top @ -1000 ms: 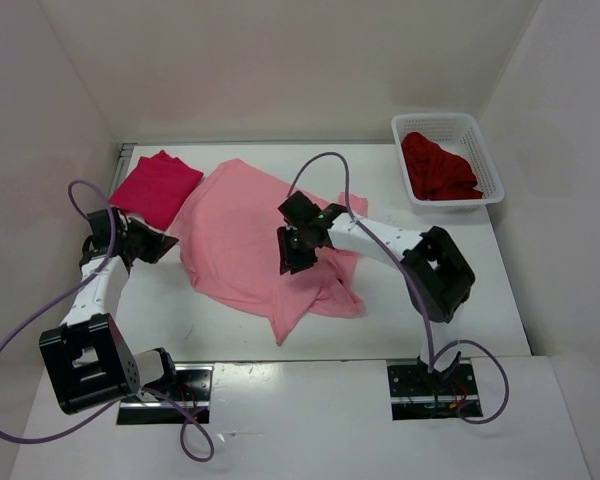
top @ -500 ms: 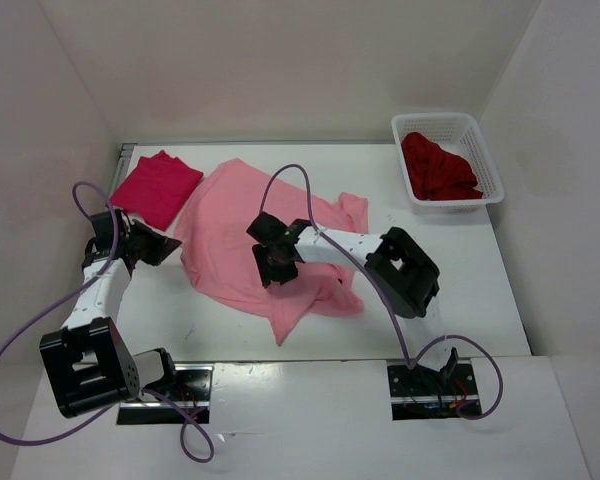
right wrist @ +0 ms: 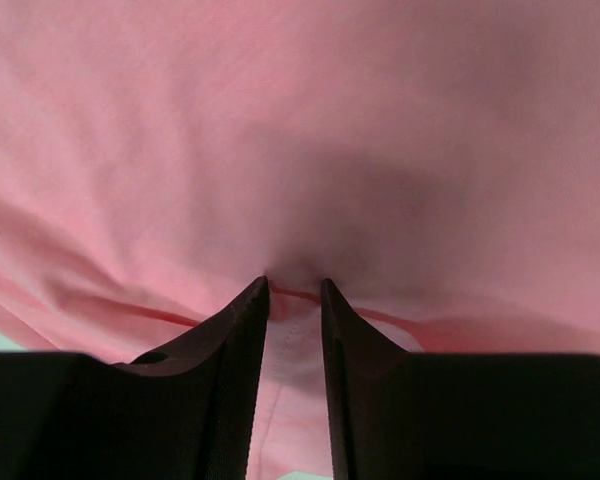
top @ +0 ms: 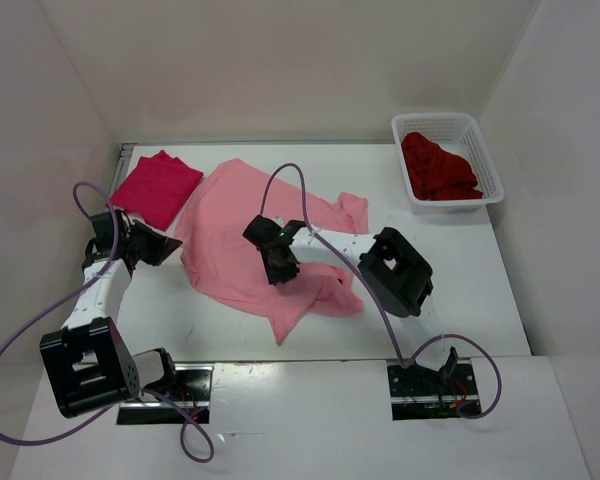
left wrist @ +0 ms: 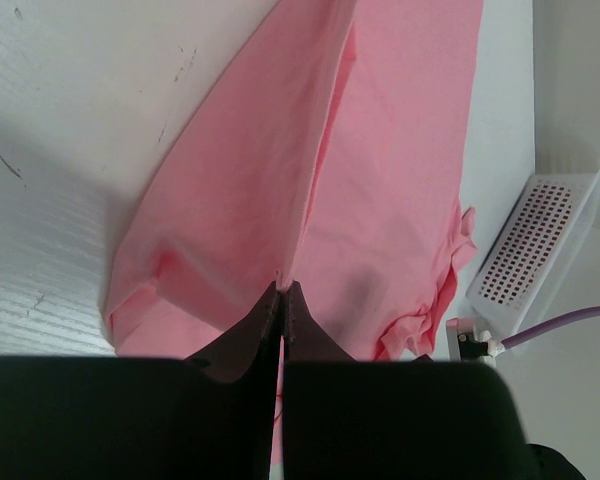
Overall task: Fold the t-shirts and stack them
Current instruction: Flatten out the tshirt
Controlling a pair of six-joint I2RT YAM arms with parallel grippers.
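Note:
The light pink t-shirt point(top: 230, 225) lies spread and rumpled across the middle of the table. My left gripper point(top: 165, 246) is shut on its left edge, and the cloth runs away from the closed tips point(left wrist: 282, 287) in a taut ridge point(left wrist: 380, 150). My right gripper point(top: 280, 264) presses down on the shirt's middle, its jaws narrowed on a pucker of pink cloth point(right wrist: 300, 120) and a fold lying between the still-open tips point(right wrist: 295, 286). The crimson-magenta t-shirt point(top: 155, 187) lies folded at the back left. The dark maroon t-shirt point(top: 438, 168) sits crumpled in the basket.
The white mesh basket point(top: 435, 119) stands at the back right corner, also visible from the left wrist point(left wrist: 540, 240). White walls close in the table on three sides. Purple cables loop above both arms.
My right gripper has come down onto the middle of the pink shirt, its jaws narrowing a little on the way. The left arm has stayed put.

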